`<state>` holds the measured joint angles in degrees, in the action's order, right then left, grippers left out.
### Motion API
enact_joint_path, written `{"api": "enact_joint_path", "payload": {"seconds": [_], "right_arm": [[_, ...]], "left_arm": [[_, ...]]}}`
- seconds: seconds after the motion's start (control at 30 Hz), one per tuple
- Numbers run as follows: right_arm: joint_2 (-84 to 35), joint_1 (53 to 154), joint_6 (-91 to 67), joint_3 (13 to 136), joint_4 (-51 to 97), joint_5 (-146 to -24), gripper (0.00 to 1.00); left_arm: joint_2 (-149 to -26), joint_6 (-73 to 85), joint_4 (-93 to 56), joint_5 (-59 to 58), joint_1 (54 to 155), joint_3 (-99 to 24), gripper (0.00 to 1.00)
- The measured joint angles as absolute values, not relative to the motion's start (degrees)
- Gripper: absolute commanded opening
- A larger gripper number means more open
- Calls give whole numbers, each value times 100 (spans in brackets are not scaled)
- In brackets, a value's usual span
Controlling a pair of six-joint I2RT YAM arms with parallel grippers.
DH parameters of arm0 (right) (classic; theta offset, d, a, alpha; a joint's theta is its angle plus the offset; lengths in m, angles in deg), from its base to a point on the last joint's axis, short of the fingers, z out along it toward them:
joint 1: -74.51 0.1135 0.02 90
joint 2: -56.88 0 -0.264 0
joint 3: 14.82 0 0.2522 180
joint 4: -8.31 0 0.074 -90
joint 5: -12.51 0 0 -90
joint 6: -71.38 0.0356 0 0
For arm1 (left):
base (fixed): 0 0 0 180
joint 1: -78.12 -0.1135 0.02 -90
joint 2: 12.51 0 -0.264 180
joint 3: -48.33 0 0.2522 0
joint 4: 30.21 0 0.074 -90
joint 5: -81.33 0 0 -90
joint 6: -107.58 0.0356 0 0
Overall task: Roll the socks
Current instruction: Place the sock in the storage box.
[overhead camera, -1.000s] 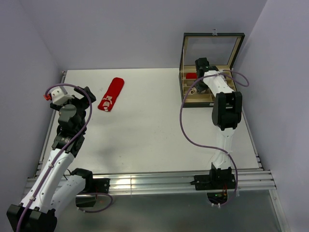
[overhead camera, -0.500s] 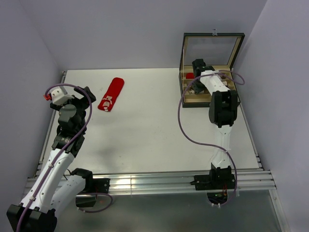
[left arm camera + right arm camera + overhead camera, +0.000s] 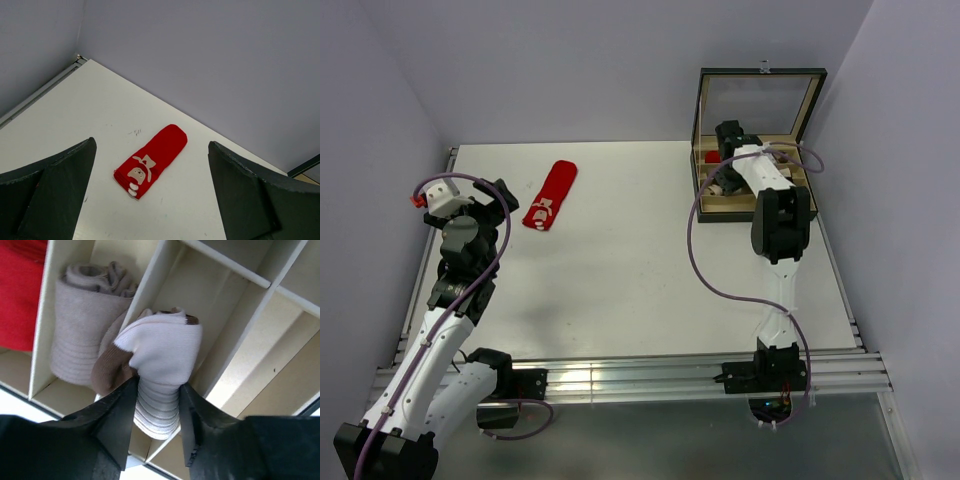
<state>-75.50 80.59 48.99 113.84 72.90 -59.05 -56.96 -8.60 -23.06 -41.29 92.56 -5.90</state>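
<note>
At the far right of the bench [image 3: 620, 260], inside the open divided box [image 3: 698, 190], pinching the cream sock [image 3: 160, 355] with the right gripper [image 3: 157, 385], its fingers pressing both flanks of the brown-toed bundle, over a compartment just beside a beige roll [image 3: 82, 330]. Across the bench, well apart from all that, poising the left gripper [image 3: 151, 145] spread wide and gripping nothing, facing the red sock [image 3: 152, 160] lying flat straight ahead of it. Finding that sock's long axis running away from the left gripper and slanting a little to the right, the white-marked end nearest. Judging the left arm by far the nearer one, and likely needing a reach forward and down onto that marked end.
</note>
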Motion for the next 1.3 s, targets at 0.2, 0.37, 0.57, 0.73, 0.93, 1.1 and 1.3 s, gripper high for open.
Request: {"api": "enact_joint_path", "payload": {"seconds": [0.2,0.37,0.57,0.73,0.93,1.1,1.3], "right_arm": [[-7391,8092,4836,11370,7272,-5912,51],[-7318,8101,4795,11368,7274,-5912,54],[-7211,8101,4786,11231,7222,-5907,58],[-6971,8090,4768,11123,7224,-5903,58],[-6682,8073,4718,11091,7158,-5855,46],[-6562,8038,4617,10782,6616,-5957,32],[-6604,7983,4508,10747,6105,-6045,27]], "left_arm": [[-5696,-860,-2306,-4129,9256,-590,99],[-5696,-860,-2306,-4129,9256,-590,99],[-5696,-860,-2306,-4127,9256,-590,100],[-5696,-860,-2306,-4125,9256,-590,99],[-5696,-860,-2306,-4125,9256,-590,99],[-5698,-860,-2306,-4125,9256,-590,100],[-5698,-857,-2306,-4125,9256,-590,100]]}}
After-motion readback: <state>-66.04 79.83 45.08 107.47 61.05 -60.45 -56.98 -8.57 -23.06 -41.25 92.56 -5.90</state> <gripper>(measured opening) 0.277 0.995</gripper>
